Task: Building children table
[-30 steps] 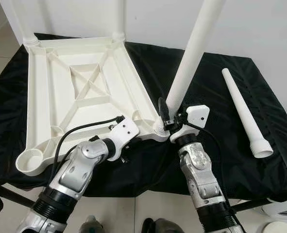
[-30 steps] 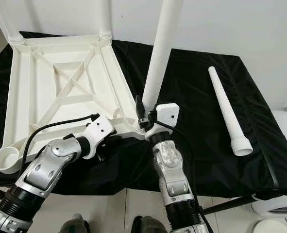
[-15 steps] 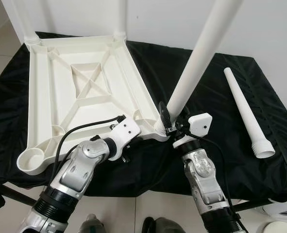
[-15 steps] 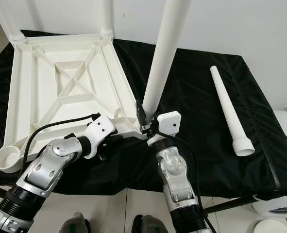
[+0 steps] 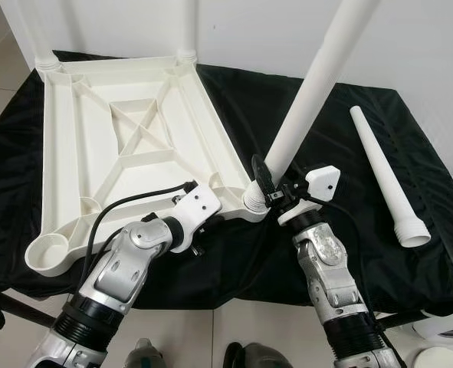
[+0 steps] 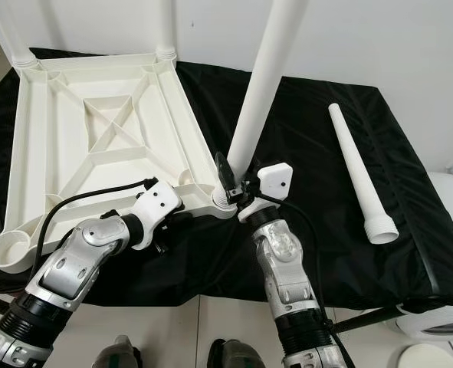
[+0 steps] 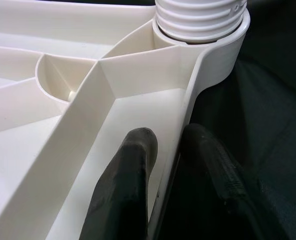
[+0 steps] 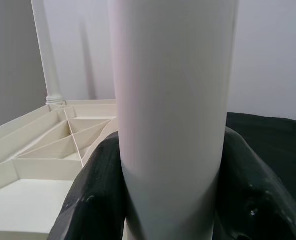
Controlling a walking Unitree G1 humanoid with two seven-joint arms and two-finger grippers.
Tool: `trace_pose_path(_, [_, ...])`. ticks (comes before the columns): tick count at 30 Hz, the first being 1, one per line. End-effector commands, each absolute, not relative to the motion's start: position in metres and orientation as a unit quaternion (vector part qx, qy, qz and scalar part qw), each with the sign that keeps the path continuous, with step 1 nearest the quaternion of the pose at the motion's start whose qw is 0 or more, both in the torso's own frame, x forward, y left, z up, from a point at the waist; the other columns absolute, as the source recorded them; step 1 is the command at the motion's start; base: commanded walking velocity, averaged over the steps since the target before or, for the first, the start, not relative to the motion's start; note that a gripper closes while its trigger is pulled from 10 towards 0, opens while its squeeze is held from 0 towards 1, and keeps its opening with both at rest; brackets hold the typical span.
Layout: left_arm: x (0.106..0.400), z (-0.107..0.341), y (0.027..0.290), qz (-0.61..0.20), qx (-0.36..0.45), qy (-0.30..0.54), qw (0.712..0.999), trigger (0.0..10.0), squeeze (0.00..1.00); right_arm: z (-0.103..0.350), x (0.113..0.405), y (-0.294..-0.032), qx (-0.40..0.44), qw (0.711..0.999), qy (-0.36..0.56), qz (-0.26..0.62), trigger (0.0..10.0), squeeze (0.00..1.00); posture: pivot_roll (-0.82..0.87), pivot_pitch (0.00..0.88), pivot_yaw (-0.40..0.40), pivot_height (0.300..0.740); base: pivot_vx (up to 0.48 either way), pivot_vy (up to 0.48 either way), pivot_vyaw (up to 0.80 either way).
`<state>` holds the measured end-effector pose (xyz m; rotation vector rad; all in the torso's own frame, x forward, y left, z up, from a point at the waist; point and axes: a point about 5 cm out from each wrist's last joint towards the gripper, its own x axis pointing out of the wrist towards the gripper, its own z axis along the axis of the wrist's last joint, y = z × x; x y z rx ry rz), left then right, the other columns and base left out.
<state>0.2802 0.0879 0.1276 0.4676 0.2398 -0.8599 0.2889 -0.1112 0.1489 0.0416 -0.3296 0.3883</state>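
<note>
A white plastic tabletop (image 5: 126, 146) lay upside down on a table draped in crinkled black cloth (image 5: 326, 153), its underside ribbed with moulded struts that crossed in an X at the middle, with a round socket at each corner; two smooth white legs (image 5: 186, 27) already stood upright in the far sockets, while the near left socket (image 5: 46, 253) was an open cup; the right pincer (image 5: 266, 184) was closed around the lower end of a third leg (image 5: 310, 84), a long, smooth, slightly tapered tube that leaned up and to the right from the near right socket (image 5: 253, 203); in the right wrist view the two black fingers (image 8: 95, 195) pressed against either side of that tube; the left pincer (image 7: 163, 170) was closed on the thin near rim of the tabletop just beside that same corner, one matte black finger (image 7: 130, 180) inside the wall and the other outside against the cloth; the ridged, threaded base of the leg (image 7: 200, 17) sat in the socket ahead of it; a fourth leg (image 5: 383, 172) lay loose on the cloth well to the right, its flared, ringed end nearest the robot.
</note>
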Motion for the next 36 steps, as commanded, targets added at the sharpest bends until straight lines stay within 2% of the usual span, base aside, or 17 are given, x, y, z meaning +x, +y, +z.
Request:
trace_pose_path(1, [0.283,0.134,0.095,-0.397,0.231,0.105,0.882,10.0,0.0,0.099,0.291,-0.157,-0.008,0.993,-0.02,0.113,10.0,0.0,0.09,0.072,-0.071,0.74,0.0,0.0,0.0])
trace_pose_path(17, [0.282,0.135,0.097,-0.393,0.232,0.104,0.884,10.0,0.0,0.093,0.295,-0.136,-0.013,0.971,0.034,0.236,10.0,0.0,0.1,0.076,-0.079,0.74,0.0,0.0,0.0])
trace_pose_path(25, [0.282,0.136,0.097,-0.392,0.233,0.103,0.884,10.0,0.0,0.089,0.297,-0.147,0.016,0.976,0.052,0.211,10.0,0.0,0.09,0.078,-0.079,0.74,0.0,0.0,0.0])
trace_pose_path(29, [0.282,0.136,0.096,-0.393,0.234,0.102,0.884,10.0,0.0,0.079,0.29,-0.156,0.061,0.979,0.064,0.181,10.0,0.0,0.09,0.078,-0.077,0.74,0.0,0.0,0.0])
trace_pose_path(36, [0.282,0.136,0.095,-0.394,0.234,0.101,0.883,10.0,0.0,0.081,0.276,-0.157,0.083,0.981,0.027,0.174,10.0,0.0,0.09,0.08,-0.074,0.74,0.0,0.0,0.0])
